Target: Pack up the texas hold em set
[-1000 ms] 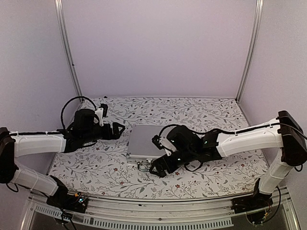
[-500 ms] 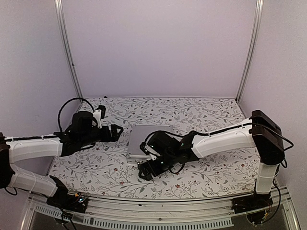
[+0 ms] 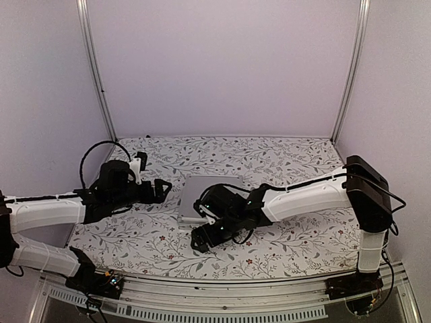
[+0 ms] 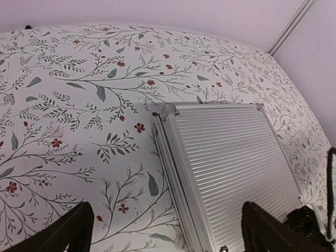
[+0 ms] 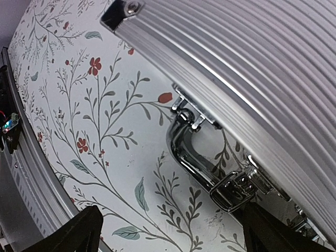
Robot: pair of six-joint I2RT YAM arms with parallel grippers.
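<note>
Over the handle of the closed briefcase, flat on the floral cloth, the right gripper hovers jaws apart (probably for the latches), the left gripper equally wide and empty beside its left edge.

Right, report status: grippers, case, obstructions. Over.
Left gripper open, empty, left of briefcase. Right gripper open, empty, over the handle. Briefcase lid down, flat on table. Nothing blocking.

Right arm across briefcase's near edge
</note>
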